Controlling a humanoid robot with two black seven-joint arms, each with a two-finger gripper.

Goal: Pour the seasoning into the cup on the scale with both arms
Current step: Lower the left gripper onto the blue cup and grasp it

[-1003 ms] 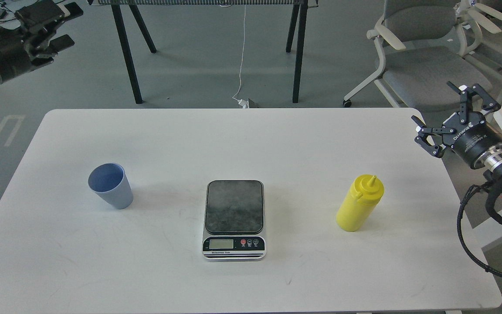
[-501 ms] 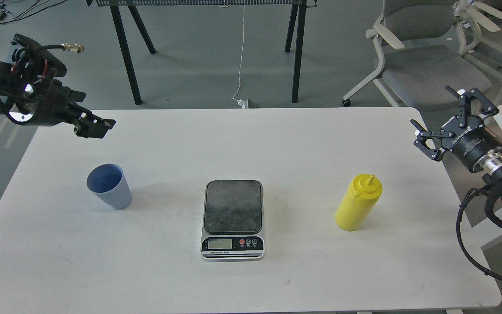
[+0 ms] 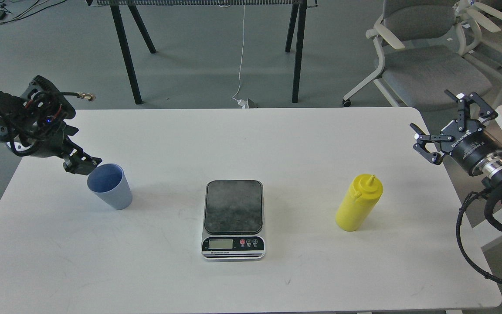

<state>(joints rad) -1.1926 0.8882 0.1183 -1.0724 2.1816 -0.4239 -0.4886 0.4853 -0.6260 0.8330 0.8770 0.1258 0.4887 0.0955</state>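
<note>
Seasoning bottle (image 3: 359, 203) stands right of the scale (image 3: 233, 219); cup (image 3: 109, 186) left on the counter (image 3: 277, 139). Left gripper (image 3: 83, 164), spread unclear, should straddle the cup squarely. Right gripper (image 3: 445, 126) fingers apart.

Office/lab space, grey floor, white table (image 3: 320, 144), swivel office chairs (image 3: 425, 65), loose cables (image 3: 241, 65), black-legged bench (image 3: 211, 26)

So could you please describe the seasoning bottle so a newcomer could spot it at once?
On the white table, look right of the kitchen scale in the middle. The bottle stands there upright, alone: bright yellow with a pointed nozzle, unlike the blue cup far left.
</note>
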